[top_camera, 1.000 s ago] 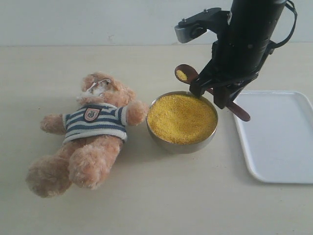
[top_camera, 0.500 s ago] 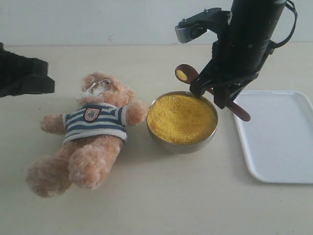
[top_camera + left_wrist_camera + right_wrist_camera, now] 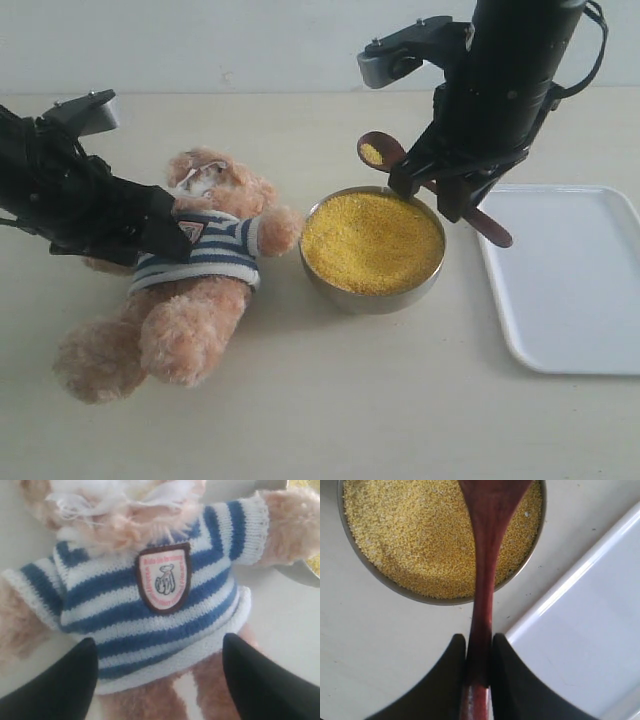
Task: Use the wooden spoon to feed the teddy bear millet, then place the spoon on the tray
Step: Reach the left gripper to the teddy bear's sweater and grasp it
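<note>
The teddy bear (image 3: 195, 305) lies on its back on the table, head toward the far side. My left gripper (image 3: 176, 236) hovers over its striped shirt (image 3: 150, 615), open, with the jaws wide apart on either side of the shirt hem and holding nothing. My right gripper (image 3: 437, 192) is shut on the handle of the wooden spoon (image 3: 380, 152). The spoon's round bowl carries a little millet and hangs above the far rim of the steel bowl (image 3: 375, 300), which is heaped with millet (image 3: 372, 240). In the right wrist view the spoon (image 3: 487, 555) runs out over the millet (image 3: 415, 535). The tray (image 3: 570, 290) is bare.
The steel bowl sits between the bear's outstretched arm and the tray, close to both. Its rim (image 3: 305, 572) shows beside the bear's paw. The tray's rounded rim (image 3: 580, 630) lies just beside the right gripper (image 3: 479, 642). Bare table runs along the near edge.
My left arm has come in from the left and now stands over the bear's shirt with its jaws opened. The right arm and spoon have not moved.
</note>
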